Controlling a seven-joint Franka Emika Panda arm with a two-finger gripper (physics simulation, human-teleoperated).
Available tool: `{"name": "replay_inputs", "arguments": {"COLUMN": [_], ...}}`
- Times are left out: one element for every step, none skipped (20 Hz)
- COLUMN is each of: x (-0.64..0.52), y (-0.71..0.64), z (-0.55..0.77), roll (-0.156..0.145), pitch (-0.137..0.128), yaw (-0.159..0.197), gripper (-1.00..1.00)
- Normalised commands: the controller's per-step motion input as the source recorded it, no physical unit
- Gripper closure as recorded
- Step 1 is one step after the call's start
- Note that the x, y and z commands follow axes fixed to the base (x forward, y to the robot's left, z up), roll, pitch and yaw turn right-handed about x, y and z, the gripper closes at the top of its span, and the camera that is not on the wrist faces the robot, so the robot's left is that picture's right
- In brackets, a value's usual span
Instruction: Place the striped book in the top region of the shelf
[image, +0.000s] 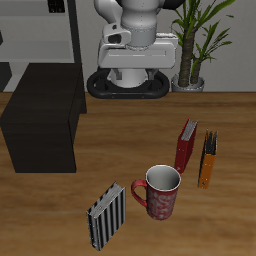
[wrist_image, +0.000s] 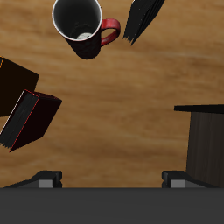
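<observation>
Wood tabletop: striped book (image: 106, 215) stands untouched at lower centre of the exterior frame, beside the mug (image: 159, 191). Shelf (image: 42, 130) top bare. Gripper (wrist_image: 112, 178) holds nothing; open or closed, can't tell. Nothing done yet.

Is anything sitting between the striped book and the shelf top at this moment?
Nothing visible does. The striped book stands upright near the table's front edge, with bare wood between it and the shelf, whose flat top is bare. The mug stands close beside the book, on the side away from the shelf.
</observation>
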Motion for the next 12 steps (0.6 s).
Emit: {"name": "replay_inputs", "arguments": {"x": [0.04,0.02,0.06,0.07,0.05,0.13,0.26,0.0,0.53,0.0,0.15,0.36], "y": [0.06,0.0,0.03,0.04,-0.01,0.01,-0.09,0.0,-0.24,0.0,-0.21,-0.24], "z": [0.05,0.05,0.03,0.07,0.06,0.09,0.21,0.0,0.32,0.0,-0.08,0.35], "roll": [-0.012,-0.024,-0.002,-0.023,-0.05,-0.028,-0.013,0.0,-0.11,0.0,-0.066,-0.058], "pitch": [0.0,-0.021,-0.011,-0.007,-0.027,0.001,-0.072,0.0,-0.017,0.0,0.078,-0.16], "yaw": [-0.002,-0.026,0.013,-0.009,-0.013,0.0,-0.095,0.0,-0.118,0.0,-0.102,-0.109], "gripper": [-1.0,-1.0,-1.0,-1.0,-1.0,-1.0,-1.0,-1.0,-1.0,-1.0,-1.0,-1.0]}}
